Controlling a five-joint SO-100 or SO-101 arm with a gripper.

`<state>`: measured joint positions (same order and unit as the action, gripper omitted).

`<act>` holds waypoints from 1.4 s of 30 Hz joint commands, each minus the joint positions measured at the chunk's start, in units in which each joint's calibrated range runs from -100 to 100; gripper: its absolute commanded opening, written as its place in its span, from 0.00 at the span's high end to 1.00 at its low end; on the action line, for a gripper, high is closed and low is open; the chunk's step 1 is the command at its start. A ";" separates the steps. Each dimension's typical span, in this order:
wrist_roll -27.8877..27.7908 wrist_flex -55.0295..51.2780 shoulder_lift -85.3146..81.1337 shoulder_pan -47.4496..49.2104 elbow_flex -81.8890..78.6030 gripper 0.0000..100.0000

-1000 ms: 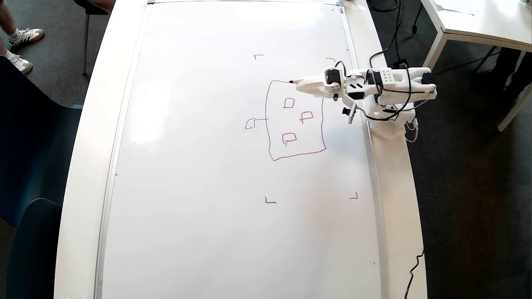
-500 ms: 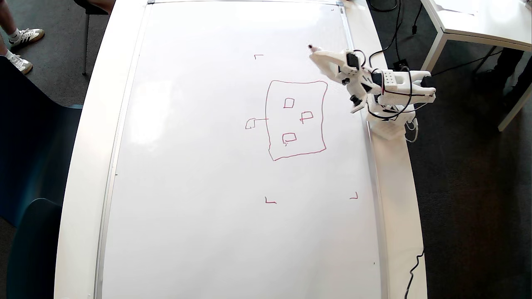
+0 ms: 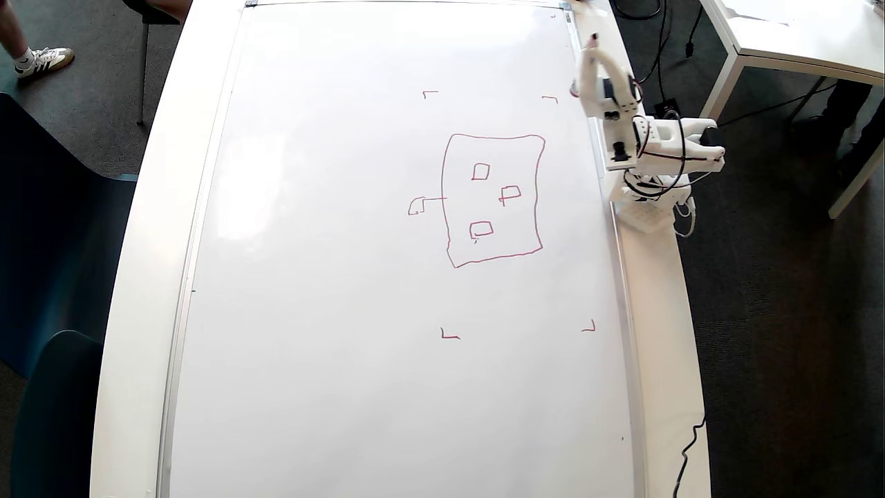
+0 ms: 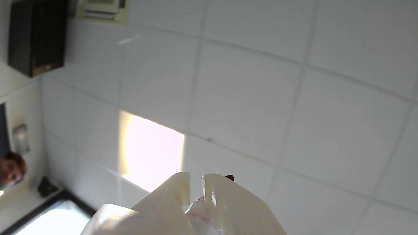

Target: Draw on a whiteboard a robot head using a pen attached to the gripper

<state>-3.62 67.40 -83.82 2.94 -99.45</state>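
White claw [image 4: 196, 184] clenched on the pen [image 4: 230, 177], long axis aimed ceilingward.

whiteboard [image 3: 346, 311] bare, open around robot head [image 3: 492, 199]

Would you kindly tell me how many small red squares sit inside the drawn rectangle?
3, all inside the thin red robot head outline: upper square, right one, lower one. A fourth little box sits outside, left.

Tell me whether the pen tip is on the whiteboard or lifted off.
Lifted off: the wrist view faces the ceiling past the pen, and the gripper is beyond the whiteboard frame.
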 commanded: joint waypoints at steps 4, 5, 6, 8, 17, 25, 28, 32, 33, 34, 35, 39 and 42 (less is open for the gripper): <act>-0.03 13.14 0.09 -0.33 -0.46 0.99; -0.03 16.53 0.00 -0.33 -0.46 0.99; -0.03 18.09 0.00 -0.33 -0.46 0.99; -0.03 22.26 0.00 -0.33 -0.46 0.99; -0.35 31.65 -0.08 -0.33 -0.46 0.99; -0.13 32.25 -9.30 -0.03 -0.28 0.99; -0.13 32.25 -14.59 -0.03 0.09 0.99; -0.13 32.25 -15.09 -0.03 0.09 0.99; -0.13 32.25 -15.09 -0.03 0.09 0.99; -0.13 32.25 -15.09 -0.03 0.09 0.99; -0.13 32.25 -15.09 -0.03 0.09 0.99; -0.13 32.25 -15.09 -0.03 0.09 0.99; -0.13 32.25 -15.09 -0.03 0.09 0.99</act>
<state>-3.62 98.90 -98.73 2.56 -98.99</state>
